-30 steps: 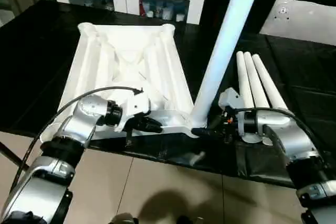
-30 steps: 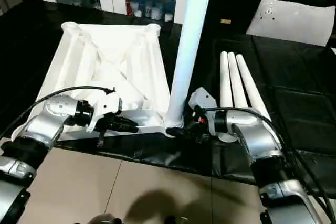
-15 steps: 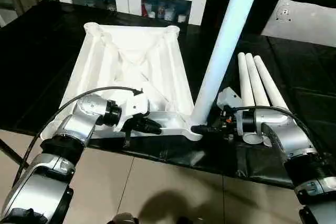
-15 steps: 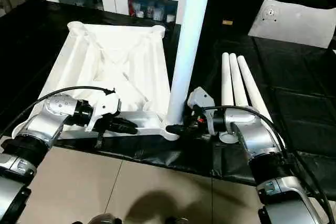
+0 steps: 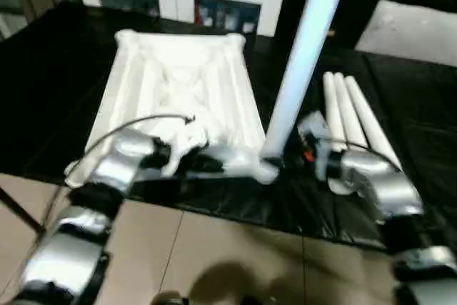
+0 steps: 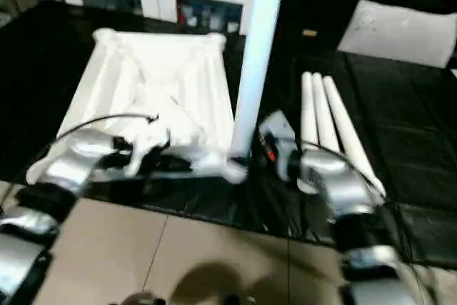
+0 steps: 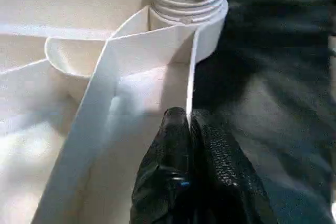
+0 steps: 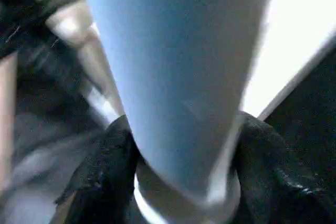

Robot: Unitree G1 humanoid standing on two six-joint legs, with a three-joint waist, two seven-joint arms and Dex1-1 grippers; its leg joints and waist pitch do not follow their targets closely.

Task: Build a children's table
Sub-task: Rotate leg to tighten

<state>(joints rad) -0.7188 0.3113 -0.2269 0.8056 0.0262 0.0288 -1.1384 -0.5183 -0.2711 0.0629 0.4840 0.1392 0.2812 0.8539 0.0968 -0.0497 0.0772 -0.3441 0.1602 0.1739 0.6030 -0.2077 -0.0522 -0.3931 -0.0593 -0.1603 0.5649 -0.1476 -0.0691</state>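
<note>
Left gripper (image 7: 188, 129) clamped on tabletop (image 5: 178, 83) rim wall, just beside corner socket; right gripper (image 8: 184, 145) fingers around upright leg (image 5: 303, 55) base at that socket; leg looks light, stiff, slick, so grip low

Two shiny silver arms reach in toward each other from both sides, bent at the elbows. The left gripper (image 7: 188, 145) has its two black fingers pressed tight together around a thin white plastic wall of the upside-down tabletop (image 5: 178, 83). The right gripper (image 8: 184, 150) has one black finger on each side of the base of the tall white round leg (image 5: 307, 48), touching it.
</note>
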